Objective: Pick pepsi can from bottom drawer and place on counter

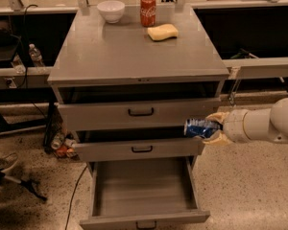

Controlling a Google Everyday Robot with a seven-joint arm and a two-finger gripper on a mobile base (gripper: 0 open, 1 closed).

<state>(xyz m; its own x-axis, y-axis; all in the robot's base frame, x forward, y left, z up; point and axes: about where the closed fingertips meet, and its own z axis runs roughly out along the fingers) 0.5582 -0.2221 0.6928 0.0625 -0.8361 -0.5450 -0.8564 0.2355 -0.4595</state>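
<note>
The pepsi can (199,128) is blue and lies on its side in my gripper (215,128), which is shut on it. The gripper comes in from the right and holds the can in the air beside the cabinet's right edge, level with the gap above the middle drawer front. The bottom drawer (142,191) is pulled out below, plain grey inside with nothing in it. The counter (134,47) is the grey top of the cabinet, well above the can.
On the counter's far end stand a white bowl (111,10), a red Coca-Cola can (148,10) and a yellow sponge (162,31). The two upper drawers are slightly open. Bottles and cables lie on the floor to the left.
</note>
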